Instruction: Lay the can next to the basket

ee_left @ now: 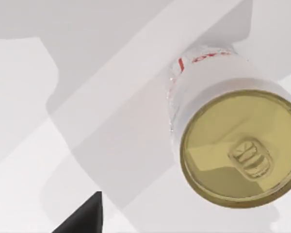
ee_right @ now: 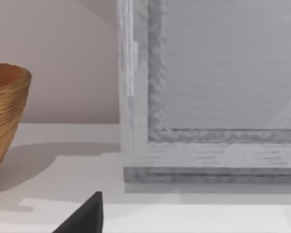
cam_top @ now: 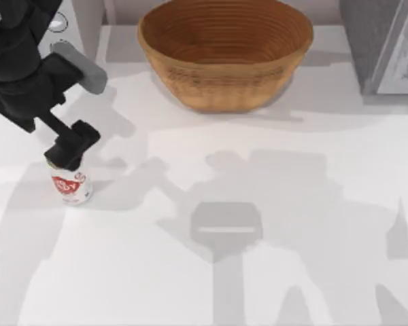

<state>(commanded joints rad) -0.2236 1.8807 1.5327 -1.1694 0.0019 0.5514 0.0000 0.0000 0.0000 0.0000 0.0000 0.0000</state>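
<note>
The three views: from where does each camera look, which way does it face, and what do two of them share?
Top view: above the table, looking down on the can, the basket and the left pincer over the can.
Left wrist view: on the left arm, looking down at the can's gold top; one dark fingertip shows.
Right wrist view: on the right arm, facing the basket's side and a grey framed panel.
Shared: the can; the basket.

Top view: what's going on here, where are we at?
The left arm's claw is right above the can, which stands upright at the table's left side. The left wrist view looks down on the can's gold top. The basket sits at the far middle, well apart from the can, so the can is not yet laid beside it. The right wrist view faces a grey framed panel near the basket.
</note>
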